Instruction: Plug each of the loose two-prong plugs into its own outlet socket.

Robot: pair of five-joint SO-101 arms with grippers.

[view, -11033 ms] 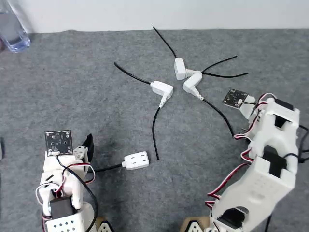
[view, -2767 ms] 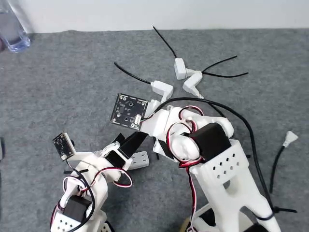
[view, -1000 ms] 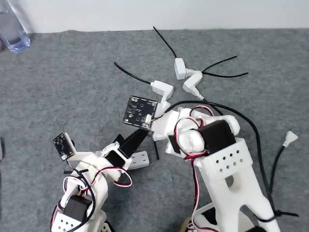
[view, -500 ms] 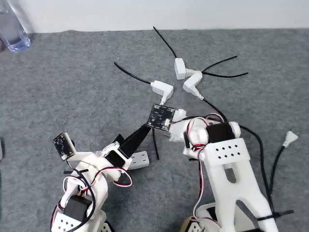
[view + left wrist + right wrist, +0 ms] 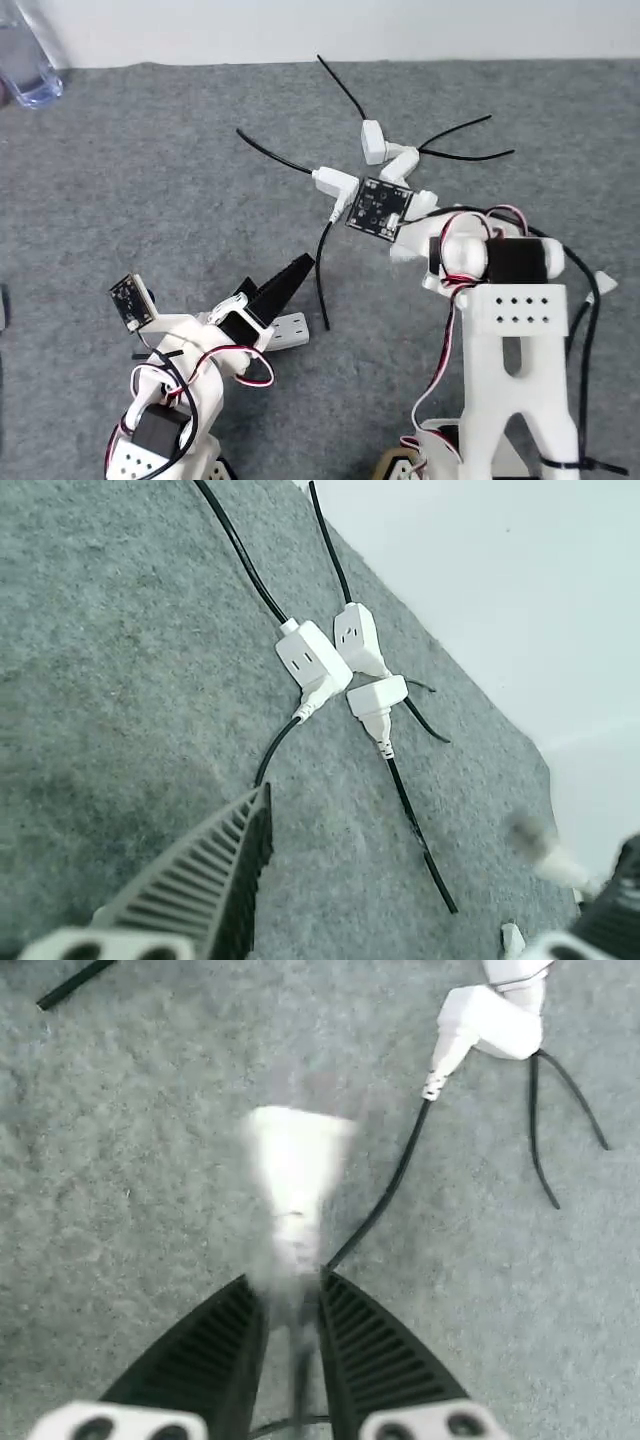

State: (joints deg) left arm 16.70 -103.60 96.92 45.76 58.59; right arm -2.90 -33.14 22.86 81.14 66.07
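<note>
The right arm stretches forward from the near edge of the grey worktop [image 5: 150,210]. Its links run almost straight and its wrist tips down toward the cluster of plugs. The right hand [image 5: 290,1285] is closed on the narrow cable end of a white plug [image 5: 335,184]. The body of this plug sticks out ahead of the fingertips and looks smeared in the right wrist view. Its black cord [image 5: 319,265] runs back across the felt toward the near edge.

Just beyond lie the second plug [image 5: 373,142] and the third plug [image 5: 400,170], close together, with the third plug just beside the right wrist. Their thin black cords fan out toward the far and right sides of the worktop.

The left arm is folded low at the near left corner. Its left hand [image 5: 288,287] is angled forward and toward the middle of the worktop, and it is wide open. The white outlet socket [image 5: 293,330] lies on the felt right at that hand, partly hidden beneath it and well apart from the three plugs.

The far edge of the worktop meets a white wall, and a clear bottle [image 5: 25,60] stands in the far left corner. The widest open stretch of felt lies between that bottle, the left arm and the plugs. A small white connector [image 5: 604,283] lies beside the right arm near the right edge.
</note>
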